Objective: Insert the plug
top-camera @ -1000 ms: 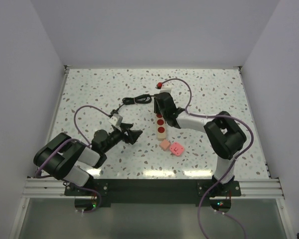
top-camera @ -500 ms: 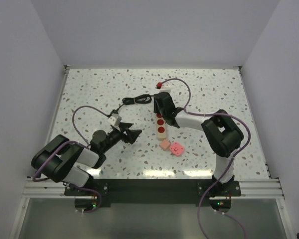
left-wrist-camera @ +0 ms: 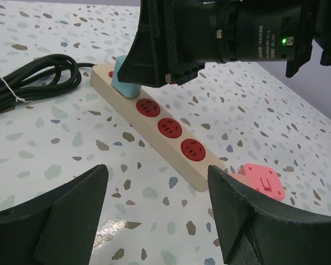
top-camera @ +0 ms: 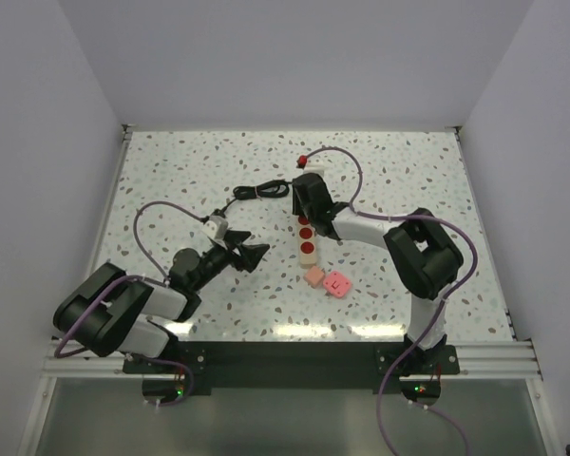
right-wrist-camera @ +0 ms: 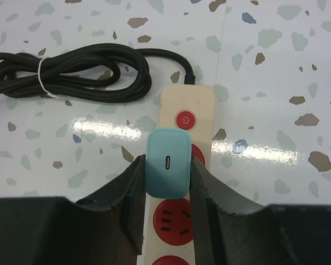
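Observation:
A cream power strip (top-camera: 308, 239) with red sockets lies mid-table; it also shows in the left wrist view (left-wrist-camera: 158, 117) and the right wrist view (right-wrist-camera: 186, 99). My right gripper (right-wrist-camera: 166, 163) is shut on a teal plug (right-wrist-camera: 167, 170) and holds it upright over the socket nearest the red switch. From the left wrist view the plug (left-wrist-camera: 124, 84) rests against the strip. How deep its pins sit is hidden. My left gripper (top-camera: 248, 253) is open and empty, raised over the table left of the strip (left-wrist-camera: 157, 172).
A coiled black cord (top-camera: 261, 191) lies left of the strip's far end. A pink adapter (top-camera: 337, 283) and a salmon one (top-camera: 313, 276) lie by the strip's near end. Purple arm cables loop over the table.
My right gripper with the plug has shifted slightly toward the strip's far end. My left arm has risen a little.

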Robot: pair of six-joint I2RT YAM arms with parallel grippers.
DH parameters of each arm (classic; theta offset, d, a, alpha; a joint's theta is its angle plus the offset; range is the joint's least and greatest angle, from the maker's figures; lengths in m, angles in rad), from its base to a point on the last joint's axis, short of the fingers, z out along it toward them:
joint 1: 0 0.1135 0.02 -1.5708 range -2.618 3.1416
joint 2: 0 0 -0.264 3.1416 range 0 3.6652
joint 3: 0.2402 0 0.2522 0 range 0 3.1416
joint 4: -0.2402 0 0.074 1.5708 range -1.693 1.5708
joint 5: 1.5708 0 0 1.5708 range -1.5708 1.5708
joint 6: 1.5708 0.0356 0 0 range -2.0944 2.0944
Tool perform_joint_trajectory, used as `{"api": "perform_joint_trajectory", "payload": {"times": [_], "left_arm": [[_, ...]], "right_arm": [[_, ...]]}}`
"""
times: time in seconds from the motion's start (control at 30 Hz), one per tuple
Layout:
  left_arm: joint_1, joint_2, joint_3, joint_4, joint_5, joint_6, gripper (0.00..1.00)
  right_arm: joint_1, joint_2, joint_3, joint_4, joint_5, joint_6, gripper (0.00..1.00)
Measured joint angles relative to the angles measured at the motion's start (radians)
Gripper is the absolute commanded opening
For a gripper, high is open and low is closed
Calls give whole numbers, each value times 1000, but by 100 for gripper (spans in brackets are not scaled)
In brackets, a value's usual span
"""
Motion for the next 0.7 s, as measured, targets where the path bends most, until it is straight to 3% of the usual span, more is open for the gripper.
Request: {"api": "perform_joint_trajectory", "payload": {"times": [0.1, 0.13, 0.2, 0.23, 0.37, 0.47, 0.7], "left_arm": [[1, -45, 0, -6, -1, 1, 78], [1, -59, 0, -8, -2, 1, 78], [2, -78, 0, -14, -4, 2, 79], [2, -85, 0, -17, -6, 2, 79], [3, -102, 0, -39, -19, 5, 79], [3, -106, 0, -55, -27, 5, 79], [3, -106, 0, -67, -31, 26, 78]], "right_arm": [[0, -3, 6, -9, -1, 3, 0], [0, -4, 7, -9, -3, 5, 5], [0, -9, 10, -13, -9, 5, 21], [0, -13, 13, -17, -12, 5, 35], [-2, -24, 10, -65, -56, 6, 61], [1, -38, -10, -130, -67, -14, 71], [4, -53, -17, -294, -153, -20, 77]]}}
